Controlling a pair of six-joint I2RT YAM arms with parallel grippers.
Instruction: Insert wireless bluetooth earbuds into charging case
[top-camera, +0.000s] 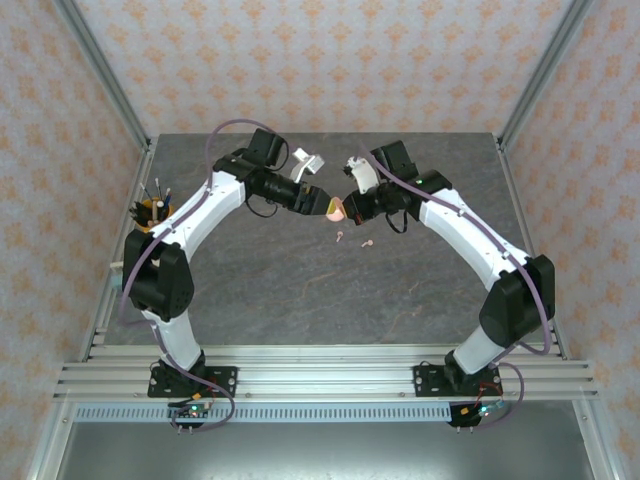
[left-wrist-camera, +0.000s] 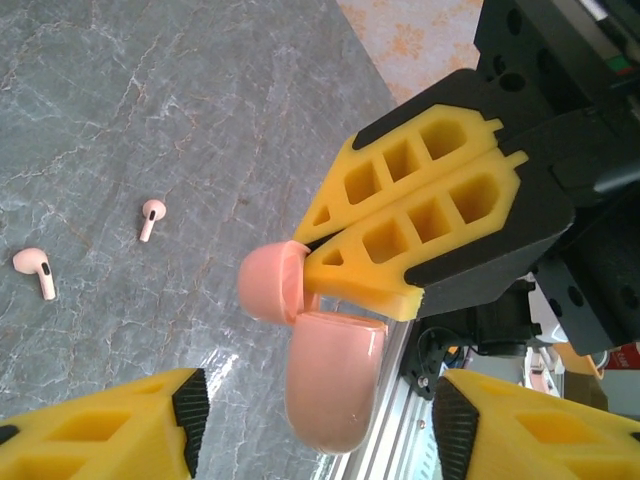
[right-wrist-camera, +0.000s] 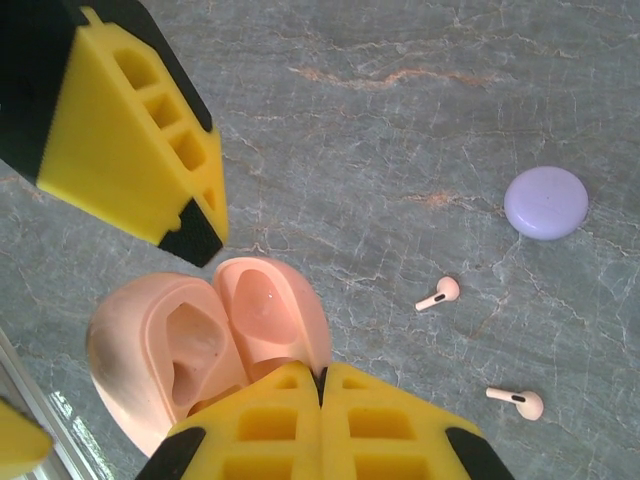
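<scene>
A pale pink charging case (left-wrist-camera: 335, 380) hangs open above the table, its lid (left-wrist-camera: 275, 283) swung out. My right gripper (right-wrist-camera: 322, 380) is shut on the lid's edge (right-wrist-camera: 265, 310), and the case's hollow interior (right-wrist-camera: 170, 350) faces that camera. My left gripper (left-wrist-camera: 320, 425) is open and straddles the case body, with a gap at each pad. Two pale pink earbuds (left-wrist-camera: 151, 217) (left-wrist-camera: 36, 270) lie loose on the table below. From above, both grippers meet at the case (top-camera: 336, 209), and the earbuds (top-camera: 340, 237) (top-camera: 367, 242) lie just in front.
A closed lilac case (right-wrist-camera: 546, 202) rests on the grey stone table, beyond the earbuds (right-wrist-camera: 440, 294). A cup of tools (top-camera: 152, 212) stands at the table's left edge.
</scene>
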